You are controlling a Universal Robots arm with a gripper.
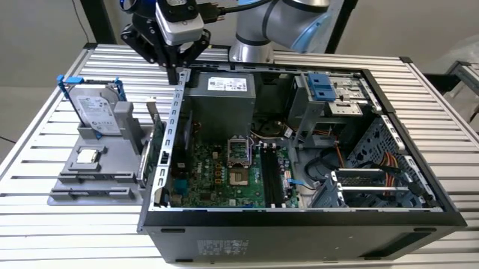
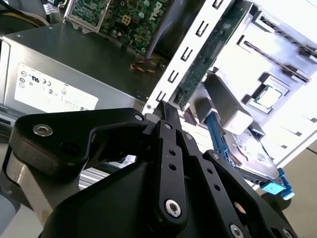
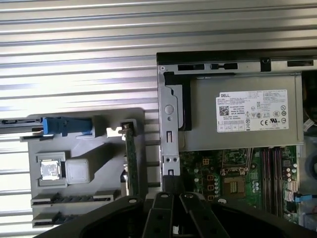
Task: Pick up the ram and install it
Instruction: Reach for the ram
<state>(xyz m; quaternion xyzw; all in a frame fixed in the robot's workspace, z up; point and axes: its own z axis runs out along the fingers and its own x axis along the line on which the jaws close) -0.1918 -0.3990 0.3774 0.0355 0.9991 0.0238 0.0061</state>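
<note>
Ram (image 3: 130, 156): in the long, narrow slots at the front of the grey holder (image 3: 99, 130); not installed

In the first wrist view one end of the front ram slot is hidden behind the gripper (image 3: 170, 182), whose black body runs off the picture's edge. From the exterior view the ram sits low in the long slots at the front of the grey holder (its chips too small to make out), and the arm (image 1: 277, 22) is cut off at the top.
</note>
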